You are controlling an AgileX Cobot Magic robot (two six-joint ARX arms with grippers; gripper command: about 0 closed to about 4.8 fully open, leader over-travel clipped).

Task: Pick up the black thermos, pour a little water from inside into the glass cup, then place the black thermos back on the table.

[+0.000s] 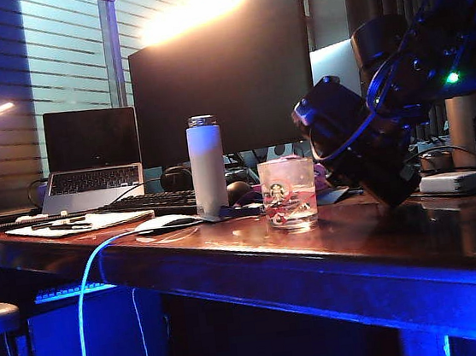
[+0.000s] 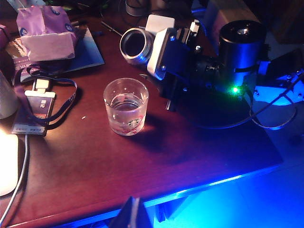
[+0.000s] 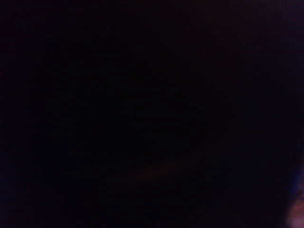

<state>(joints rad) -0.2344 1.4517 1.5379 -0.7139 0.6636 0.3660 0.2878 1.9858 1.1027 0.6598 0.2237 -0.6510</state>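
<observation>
The right claw (image 2: pixel 183 61) is gripping the black thermos (image 1: pixel 350 144) and holding it tilted above the counter (image 1: pixel 383 239), its open mouth pointing left toward the glass cup (image 1: pixel 288 193) — just beside the cup's rim, not touching. The cup is standing upright near the counter's front edge, a little water showing inside. A white bottle (image 1: pixel 207 166) is standing left of it. The left claw (image 2: pixel 132 216) is hovering near the front edge; it is closed and empty. The right wrist view is black.
</observation>
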